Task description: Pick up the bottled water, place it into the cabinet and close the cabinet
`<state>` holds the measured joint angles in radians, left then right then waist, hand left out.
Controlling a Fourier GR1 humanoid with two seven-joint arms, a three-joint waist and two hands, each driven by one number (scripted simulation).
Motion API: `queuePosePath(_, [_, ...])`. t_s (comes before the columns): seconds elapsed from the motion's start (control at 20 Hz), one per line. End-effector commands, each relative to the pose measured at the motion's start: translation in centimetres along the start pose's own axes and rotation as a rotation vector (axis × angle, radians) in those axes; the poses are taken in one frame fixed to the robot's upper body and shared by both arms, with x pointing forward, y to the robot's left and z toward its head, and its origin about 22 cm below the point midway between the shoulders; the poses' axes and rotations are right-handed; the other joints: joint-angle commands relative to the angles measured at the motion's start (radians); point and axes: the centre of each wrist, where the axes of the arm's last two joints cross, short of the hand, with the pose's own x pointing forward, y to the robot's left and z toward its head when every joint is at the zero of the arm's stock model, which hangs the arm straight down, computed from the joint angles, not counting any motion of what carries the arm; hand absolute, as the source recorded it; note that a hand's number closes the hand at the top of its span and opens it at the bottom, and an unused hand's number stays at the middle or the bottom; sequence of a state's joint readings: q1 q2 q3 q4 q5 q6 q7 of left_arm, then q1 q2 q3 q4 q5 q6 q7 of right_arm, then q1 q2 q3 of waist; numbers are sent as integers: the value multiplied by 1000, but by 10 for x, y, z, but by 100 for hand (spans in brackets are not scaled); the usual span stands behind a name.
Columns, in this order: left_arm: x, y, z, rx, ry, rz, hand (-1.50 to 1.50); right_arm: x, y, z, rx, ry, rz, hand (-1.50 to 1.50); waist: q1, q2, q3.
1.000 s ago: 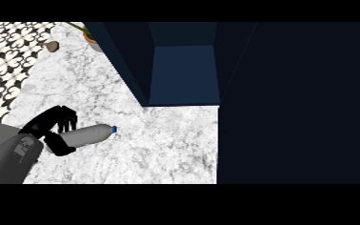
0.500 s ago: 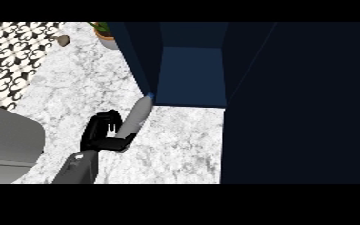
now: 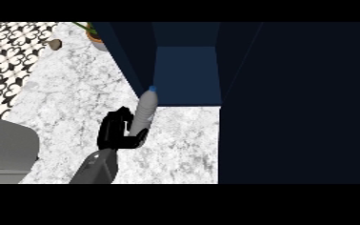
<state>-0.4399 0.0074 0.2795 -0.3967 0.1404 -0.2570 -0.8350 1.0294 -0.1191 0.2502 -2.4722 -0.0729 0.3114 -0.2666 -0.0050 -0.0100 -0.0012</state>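
Blue-capped bottle (image 3: 144,110) held by left hand (image 3: 116,131), fingers curled round its lower body, cap aimed at the open cabinet (image 3: 186,74) mouth so it slides in neck-first, just above the counter (image 3: 77,95).

One head view looks steeply down onto the counter (image 3: 175,143).
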Motion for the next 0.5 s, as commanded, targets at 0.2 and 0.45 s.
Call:
queuePosePath(0.2, [18,-52,-46,-40,-48,-18,150,10,1,-1,-12,-13,-24,-150,-25,-3,1])
queuePosePath(0.45, [44,-91,-77,-82,-115,-141,150,19,2,-9,0,-52,-33,-150,-25,2,1])
